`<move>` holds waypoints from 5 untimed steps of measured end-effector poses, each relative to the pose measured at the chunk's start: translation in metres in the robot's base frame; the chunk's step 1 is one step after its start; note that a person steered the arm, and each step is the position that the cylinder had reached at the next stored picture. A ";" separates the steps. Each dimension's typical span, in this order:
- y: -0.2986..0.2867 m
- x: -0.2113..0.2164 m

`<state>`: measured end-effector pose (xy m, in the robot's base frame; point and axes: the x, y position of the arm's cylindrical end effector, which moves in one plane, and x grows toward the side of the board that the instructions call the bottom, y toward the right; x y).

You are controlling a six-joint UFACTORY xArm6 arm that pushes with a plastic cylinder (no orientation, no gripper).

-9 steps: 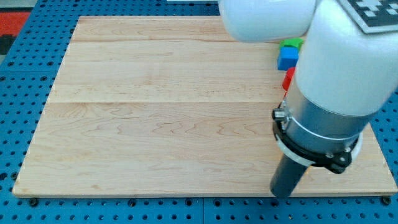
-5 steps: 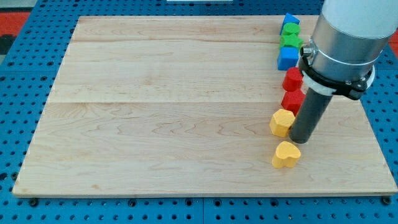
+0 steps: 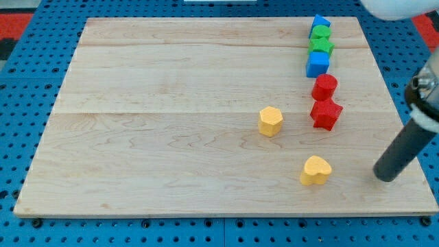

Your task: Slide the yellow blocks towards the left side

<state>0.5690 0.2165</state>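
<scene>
A pale wooden board (image 3: 171,130) is lying across a blue pegboard table (image 3: 20,137) dotted with rows of small holes, and a patch of red surface (image 3: 17,27) is showing at the view's top left corner. The board's grain is running from side to side, with faint seams between its planks.

My tip (image 3: 385,178) is resting on the board near its lower right corner, with the dark rod leaning up toward the view's right edge. There are no jaws on this arm, only the rod, so nothing is being pinched or spread. The tip is touching no block.

The yellow heart block (image 3: 315,170) is sitting to the left of my tip, with a clear gap between them, near the board's bottom edge. The yellow hexagon block (image 3: 271,121) is sitting further up and further left, apart from the heart and closer to the board's middle. Both are lying in the board's right half.

A column of blocks is running down the right side. At its top a blue block (image 3: 319,22) is touching two green blocks (image 3: 320,40), whose shapes are hard to separate. Below them a blue cube (image 3: 317,64) is sitting, then a red cylinder (image 3: 324,87), then a red star block (image 3: 326,113) just right of the yellow hexagon.
</scene>
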 end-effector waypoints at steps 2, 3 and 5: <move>-0.081 -0.033; -0.093 -0.088; -0.083 -0.188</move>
<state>0.3808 0.1334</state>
